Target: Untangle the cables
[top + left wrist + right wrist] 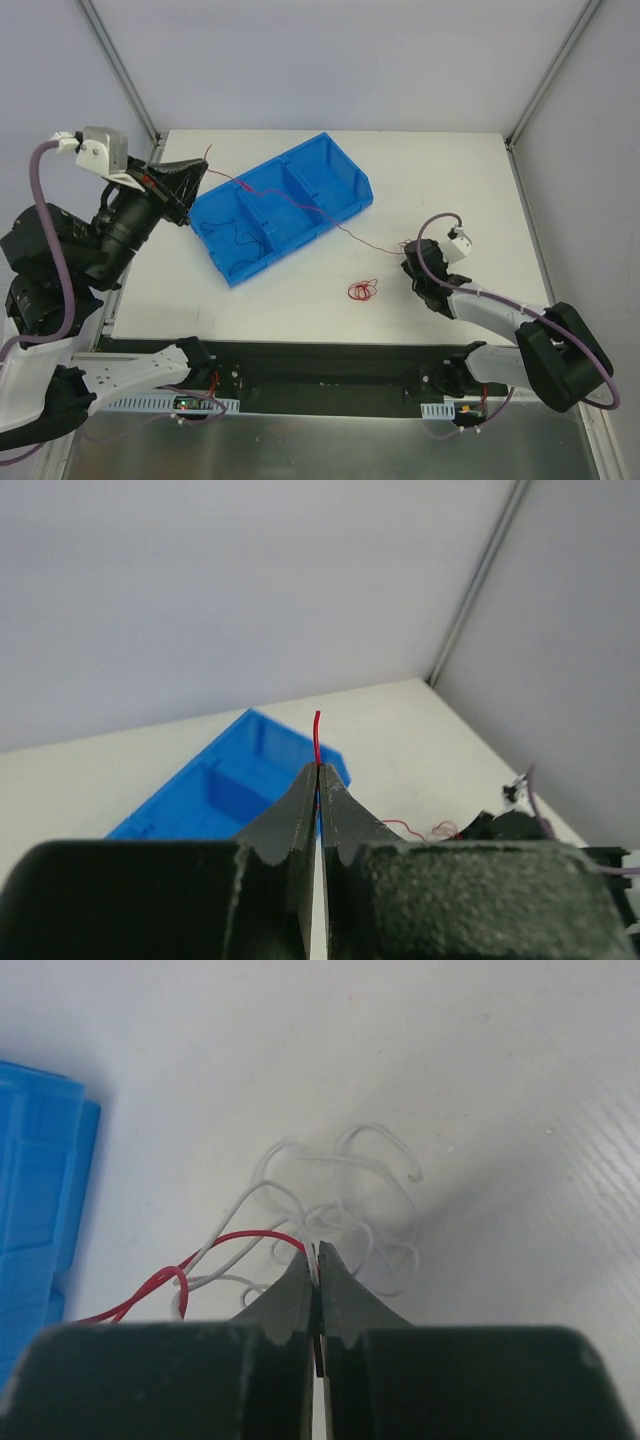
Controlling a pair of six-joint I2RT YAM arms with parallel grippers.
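Thin red curly wire (317,735) stretched over blue plastic bin (355,182), pinched by left gripper (319,772) far-left and right gripper (317,1255) near-right.

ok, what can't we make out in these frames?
- Right wrist: whether right pincer nips white cable alongside red cable; fingertips cover it.
- Top: white cable unseen, too thin against the pale table.
- Top: black cable in blue bin, too thin to trace.
- Left wrist: left pincer blocks the table below.
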